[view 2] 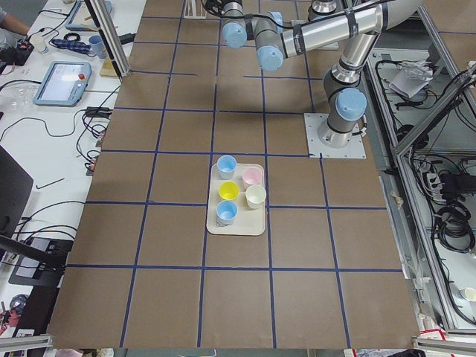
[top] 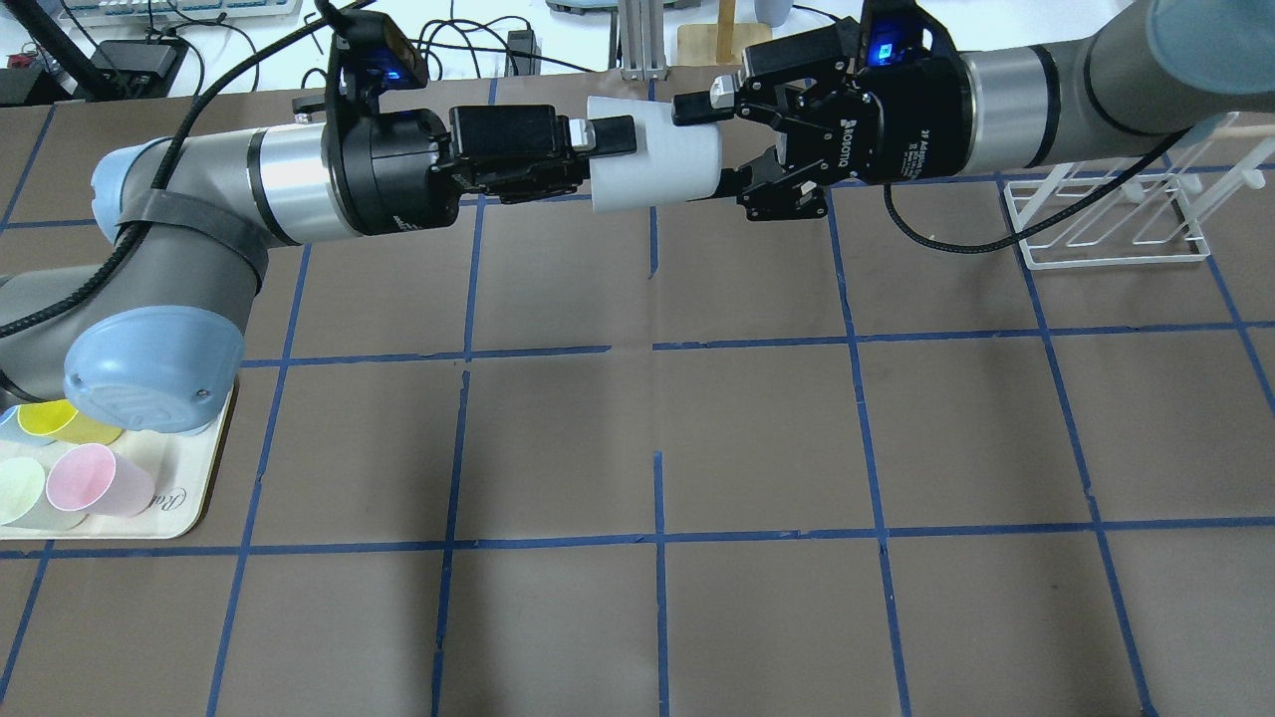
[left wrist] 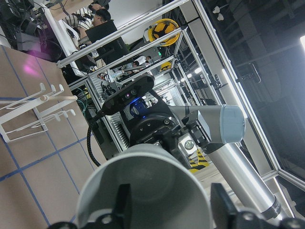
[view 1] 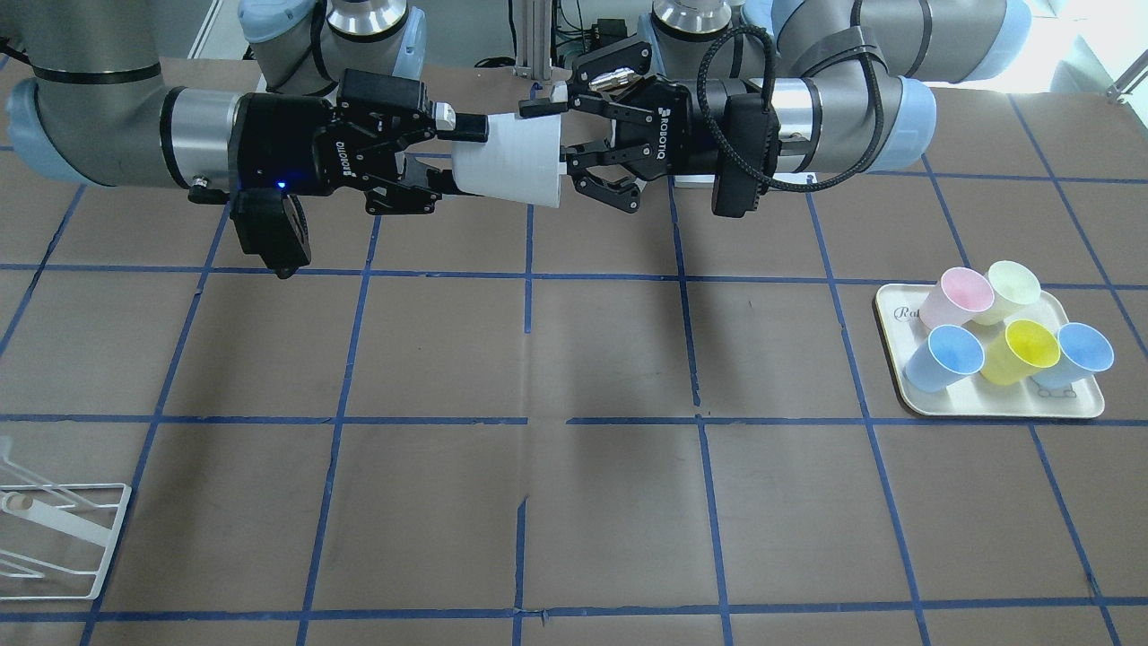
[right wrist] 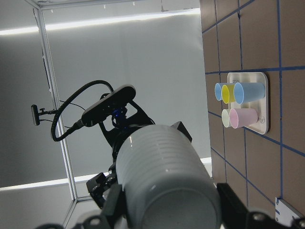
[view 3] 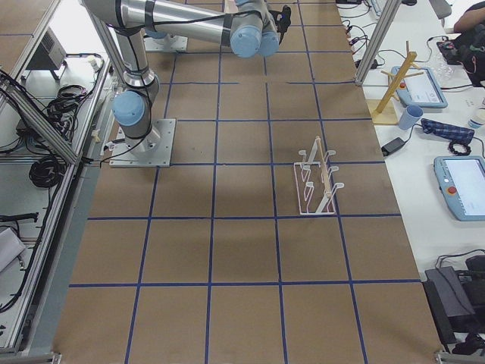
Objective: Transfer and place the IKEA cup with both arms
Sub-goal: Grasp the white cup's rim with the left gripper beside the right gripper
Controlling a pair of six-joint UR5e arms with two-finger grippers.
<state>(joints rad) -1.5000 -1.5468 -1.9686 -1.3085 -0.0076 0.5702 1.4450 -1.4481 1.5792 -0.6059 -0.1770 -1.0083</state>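
Observation:
The light-grey IKEA cup [view 1: 507, 161] [top: 657, 164] hangs on its side above the far middle of the table, between both arms. My right gripper [view 1: 457, 160] [top: 699, 147] is shut on its narrow base end, and in the right wrist view its fingers hug both sides of the cup [right wrist: 162, 171]. My left gripper [view 1: 552, 136] [top: 623, 159] is open at the wide rim. One of its fingers lies outside the wall and the other reaches into the mouth of the cup [left wrist: 147, 186].
A cream tray [view 1: 995, 404] [top: 189, 478] holds several coloured cups [view 1: 1013, 323] on the robot's left side. A white wire rack [view 1: 54, 538] [top: 1106, 229] stands on the robot's right side. Brown table with blue tape grid lies below the arms.

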